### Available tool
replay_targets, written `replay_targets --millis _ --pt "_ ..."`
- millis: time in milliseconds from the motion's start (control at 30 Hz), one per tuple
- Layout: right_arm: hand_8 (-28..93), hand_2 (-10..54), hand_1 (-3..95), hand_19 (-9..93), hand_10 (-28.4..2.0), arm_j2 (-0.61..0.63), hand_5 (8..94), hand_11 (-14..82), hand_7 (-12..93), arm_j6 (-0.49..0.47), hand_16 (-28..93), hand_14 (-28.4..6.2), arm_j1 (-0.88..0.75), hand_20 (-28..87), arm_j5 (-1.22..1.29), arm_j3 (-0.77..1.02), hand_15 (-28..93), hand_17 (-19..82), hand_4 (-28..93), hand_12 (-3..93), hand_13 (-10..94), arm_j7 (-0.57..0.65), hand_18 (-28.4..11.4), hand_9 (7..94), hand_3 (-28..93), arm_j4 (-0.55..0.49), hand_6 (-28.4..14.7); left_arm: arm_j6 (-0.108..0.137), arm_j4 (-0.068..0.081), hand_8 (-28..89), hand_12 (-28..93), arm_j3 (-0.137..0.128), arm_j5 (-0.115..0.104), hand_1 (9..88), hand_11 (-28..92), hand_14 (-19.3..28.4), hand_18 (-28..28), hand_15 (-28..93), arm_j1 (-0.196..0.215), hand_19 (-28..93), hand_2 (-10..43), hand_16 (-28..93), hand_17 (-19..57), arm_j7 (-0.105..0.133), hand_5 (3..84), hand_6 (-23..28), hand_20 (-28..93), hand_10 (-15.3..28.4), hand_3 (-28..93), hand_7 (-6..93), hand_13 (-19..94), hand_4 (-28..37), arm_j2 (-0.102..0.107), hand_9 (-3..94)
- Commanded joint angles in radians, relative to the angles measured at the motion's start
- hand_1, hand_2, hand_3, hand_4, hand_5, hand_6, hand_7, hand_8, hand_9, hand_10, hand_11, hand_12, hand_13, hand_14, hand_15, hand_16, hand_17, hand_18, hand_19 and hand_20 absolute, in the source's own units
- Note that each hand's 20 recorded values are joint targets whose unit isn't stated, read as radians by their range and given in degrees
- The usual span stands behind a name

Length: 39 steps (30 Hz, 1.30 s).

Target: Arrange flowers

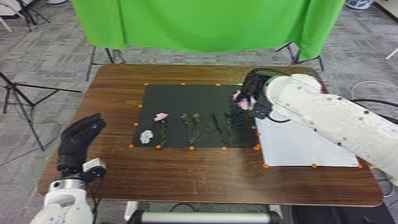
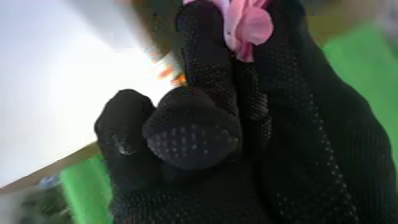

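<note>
Head view: the right hand is above the right edge of the black mat, toward that mat's far right corner, with a pink flower just beside its left side. The flower and hand appear in contact – the hand is judged to be gripping it. The bloom is visible; the stem is hidden, so the long axis cannot be told. The right arm is plainly the nearer; the left hand, fingers extended and holding nothing, is over the left edge of the table, well apart from this flower. The white sheet lies to the right of the mat, its near edge closer to the robot than the mat's near edge. If the sheet is the place of arrangement, the coming move runs rightward and somewhat nearer, and calls for turning the stem before lowering. On the mat, a second pink bloom lies near the left edge, its stem running toward the near edge; green sprigs lie to its right.

Right wrist view: the fingers are bent, the thumb folded across, with pink petals close against the fingers near their ends – a narrow grip that could bruise them.
</note>
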Motion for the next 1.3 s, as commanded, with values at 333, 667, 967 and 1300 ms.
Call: replay_targets --millis 333,667,967,1300 --pt "9 -9.5 64.5 93 -12.2 -0.268 78.9 10.6 20 -0.076 32 -2.4 0.045 59 -0.024 -0.034 61 64 -16 32.6 91 0.017 -12.9 89.5 55 0.046 -1.9 -0.027 0.012 -11 12 0.011 -0.01 41.5 26 14.7 11.9 23 -0.015 15 -6.7 -1 12.6 -0.016 52.8 1.1 21 12.4 70 24.9 40 -14.3 -0.01 47.4" --pt "8 -9.2 64.0 93 -12.5 -0.292 77.9 11.6 21 -0.084 31 -2.4 0.024 59 -0.03 -0.052 61 64 -15 31.8 91 0.016 -13.2 88.8 54 0.079 -1.6 -0.028 0.013 -10 12 0.012 -0.015 40.1 26 14.9 12.4 24 -0.014 15 -6.9 -1 11.3 -0.014 52.7 1.1 21 12.4 70 24.9 40 -14.3 -0.009 47.2" --pt "7 -7.4 63.5 93 -13.3 -0.312 76.2 13.3 22 -0.077 31 -2.9 0.036 59 -0.017 -0.053 61 63 -15 29.6 90 0.002 -13.5 86.9 52 0.075 -1.0 -0.04 0.017 -10 12 0.014 -0.003 39.4 26 15.2 12.6 24 -0.02 16 -7.4 -1 10.8 -0.021 52.4 1.3 20 12.5 71 24.7 39 -14.5 -0.008 47.0" --pt "6 -5.4 65.6 93 -13.6 -0.33 75.4 14.3 22 -0.084 31 -3.1 0.033 59 -0.012 -0.059 61 63 -12 27.6 90 -0.004 -13.5 85.9 46 0.081 -1.3 -0.039 0.013 -10 12 0.012 -0.008 38.5 27 15.4 12.7 25 -0.013 16 -7.9 -1 10.4 -0.021 52.2 1.5 20 12.5 71 24.7 39 -14.5 -0.009 47.1"
